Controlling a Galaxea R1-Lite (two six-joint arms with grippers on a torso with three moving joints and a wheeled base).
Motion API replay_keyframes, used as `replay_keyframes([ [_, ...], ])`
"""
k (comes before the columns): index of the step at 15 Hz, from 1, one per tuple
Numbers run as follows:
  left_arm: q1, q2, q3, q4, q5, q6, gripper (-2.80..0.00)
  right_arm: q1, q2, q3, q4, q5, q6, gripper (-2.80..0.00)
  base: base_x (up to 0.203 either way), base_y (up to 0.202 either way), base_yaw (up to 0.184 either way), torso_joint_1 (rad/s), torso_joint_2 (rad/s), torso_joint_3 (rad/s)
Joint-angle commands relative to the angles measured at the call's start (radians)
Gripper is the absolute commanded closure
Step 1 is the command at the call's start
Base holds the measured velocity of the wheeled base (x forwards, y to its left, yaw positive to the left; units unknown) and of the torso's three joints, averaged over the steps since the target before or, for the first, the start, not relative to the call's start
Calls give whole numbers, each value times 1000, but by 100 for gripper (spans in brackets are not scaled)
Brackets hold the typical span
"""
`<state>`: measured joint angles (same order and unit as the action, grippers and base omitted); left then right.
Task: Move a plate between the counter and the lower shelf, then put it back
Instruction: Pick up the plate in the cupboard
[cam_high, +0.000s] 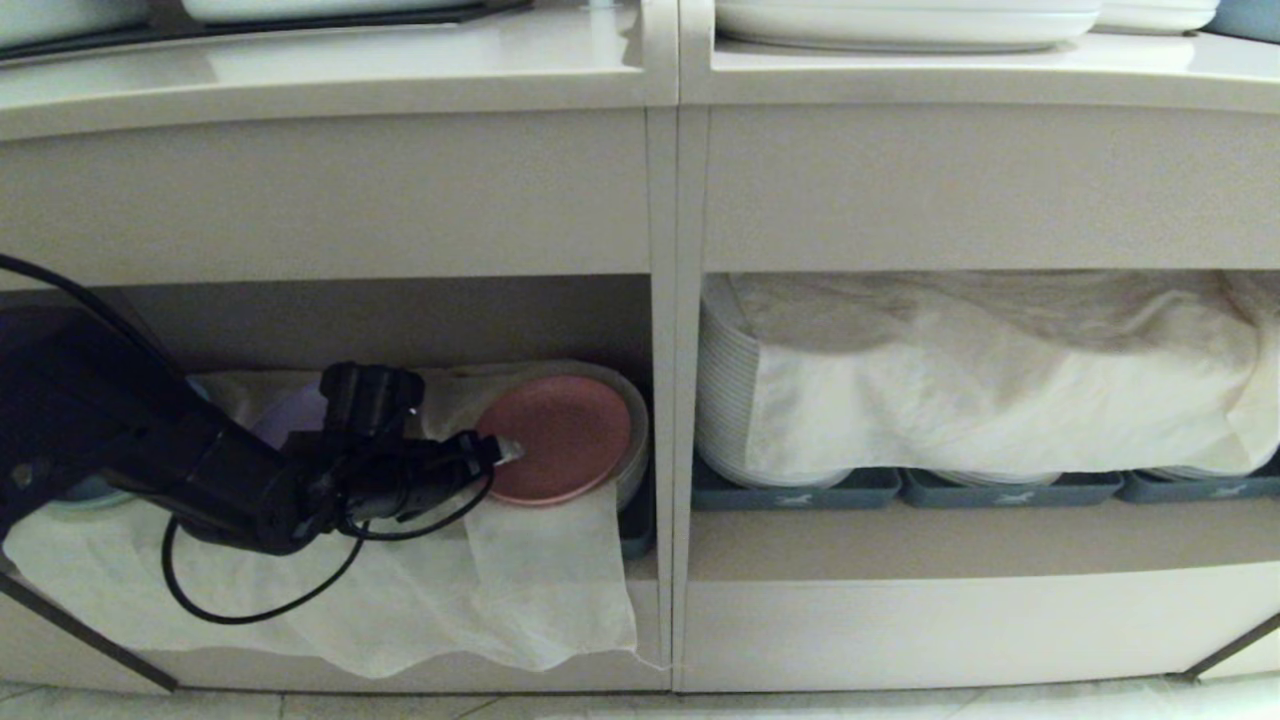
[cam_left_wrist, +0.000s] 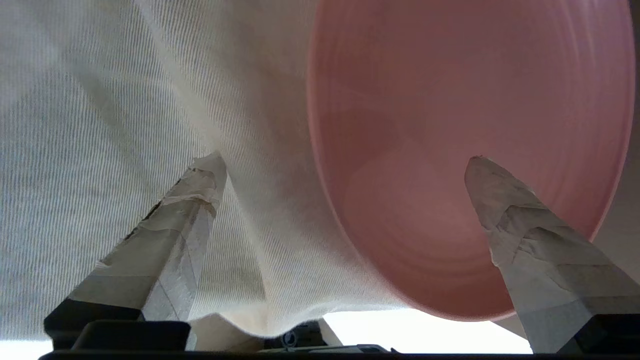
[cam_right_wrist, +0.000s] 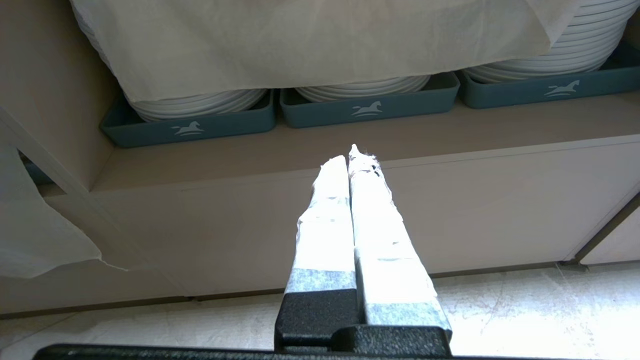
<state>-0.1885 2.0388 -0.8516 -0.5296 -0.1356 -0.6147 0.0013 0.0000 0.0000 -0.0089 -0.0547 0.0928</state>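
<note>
Left pincer (cam_high: 497, 449), tips spread wide, straddles the near rim of the plate (cam_high: 558, 440) atop the lower shelf (cam_high: 640, 565) stack; closing now risks pinching the white cloth (cam_left_wrist: 125, 100) beside it.

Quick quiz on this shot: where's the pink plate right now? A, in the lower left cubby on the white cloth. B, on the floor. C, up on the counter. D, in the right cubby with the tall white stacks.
A: the pink plate lies in the lower shelf left of the divider, on the white cloth, with the open left gripper at its edge.
</note>
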Motion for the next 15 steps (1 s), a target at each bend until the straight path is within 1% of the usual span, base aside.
replay_keyframes([
  [1,0,9,-10,-4,-1,-3,-280,0,0,0,0,-1,1,0,0,0,0,0,0,0],
  [2,0,14,-13,-4,-1,-4,0,0,0,0,0,-1,1,0,0,0,0,0,0,0],
  [7,0,18,-36,-5,6,-4,0,0,0,0,0,-1,1,0,0,0,0,0,0,0],
  [13,1,14,-37,-6,7,-2,0,0,0,0,0,-1,1,0,0,0,0,0,0,0],
  [15,1,14,-37,-7,22,-2,0,0,0,0,0,-1,1,0,0,0,0,0,0,0],
])
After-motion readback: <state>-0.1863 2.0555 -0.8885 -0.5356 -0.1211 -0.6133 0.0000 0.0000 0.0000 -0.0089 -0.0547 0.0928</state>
